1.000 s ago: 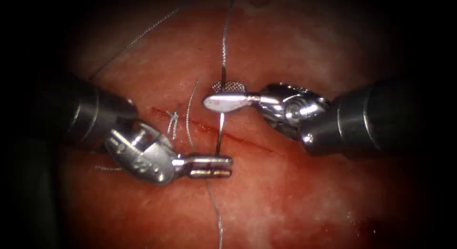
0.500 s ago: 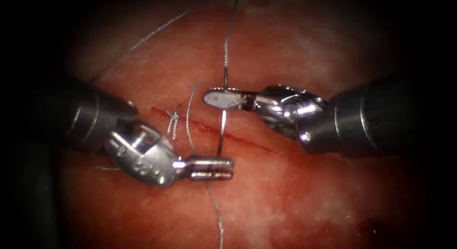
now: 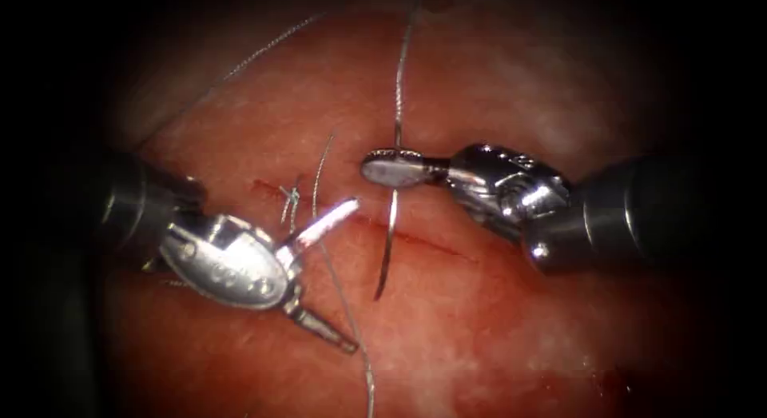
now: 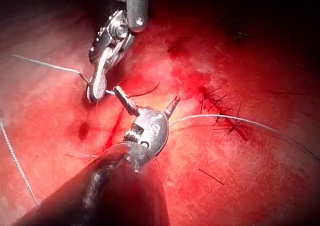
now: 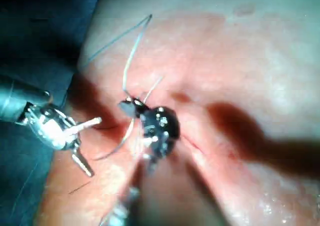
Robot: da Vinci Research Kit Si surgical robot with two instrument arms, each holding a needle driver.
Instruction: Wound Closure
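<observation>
Endoscope view shows one knotted stitch (image 3: 290, 198) already tied near the left end of the thin red cut (image 3: 415, 238) in the pink pork tissue (image 3: 495, 338), while the long stretch of cut toward the right is not closed. At middle right, the right silver tool (image 3: 395, 168) comes in almost level and pinches the thin curved steel needle (image 3: 388, 242) near its thread end, so the needle hangs down across the cut, out of the tissue, with grey thread (image 3: 399, 82) running up. At lower left, the left silver tool (image 3: 339, 270) points right with its jaws spread wide, holding nothing
</observation>
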